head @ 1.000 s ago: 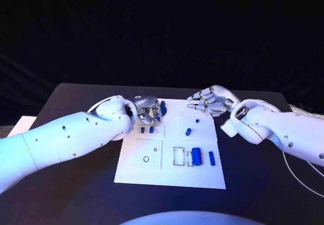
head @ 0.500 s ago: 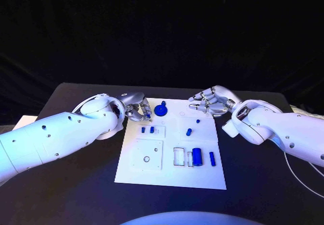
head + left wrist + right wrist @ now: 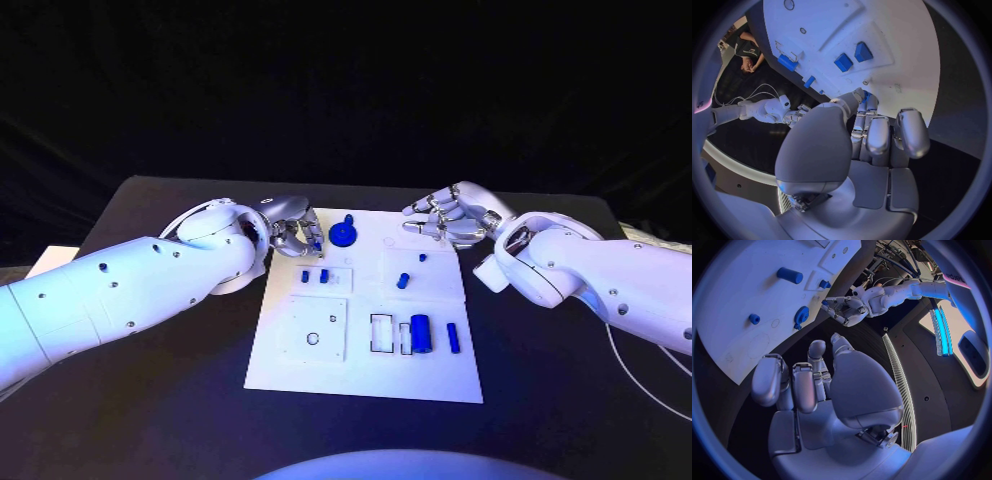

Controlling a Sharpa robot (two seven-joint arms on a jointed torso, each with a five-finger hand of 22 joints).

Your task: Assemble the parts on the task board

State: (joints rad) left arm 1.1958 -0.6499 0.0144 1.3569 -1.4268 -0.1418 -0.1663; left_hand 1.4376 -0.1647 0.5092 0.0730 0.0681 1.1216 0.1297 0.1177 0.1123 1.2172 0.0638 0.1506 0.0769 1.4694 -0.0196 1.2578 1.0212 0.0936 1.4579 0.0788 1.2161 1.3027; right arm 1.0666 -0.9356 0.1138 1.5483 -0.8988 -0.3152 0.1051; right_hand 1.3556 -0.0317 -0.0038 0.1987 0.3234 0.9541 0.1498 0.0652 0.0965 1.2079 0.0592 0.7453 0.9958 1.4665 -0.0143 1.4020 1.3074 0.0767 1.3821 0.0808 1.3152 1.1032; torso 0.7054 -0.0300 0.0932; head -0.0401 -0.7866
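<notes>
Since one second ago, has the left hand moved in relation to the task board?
Yes. The left hand has drawn back toward the task board's far left corner, uncovering the blue gear-like part it was over before. The right hand has stayed near the far right corner.

The white task board [image 3: 361, 370] lies flat at frame centre; a blue gear [image 3: 343, 235] stands near its upper edge, and a blue cylinder [image 3: 420, 333] lies lower right.
</notes>
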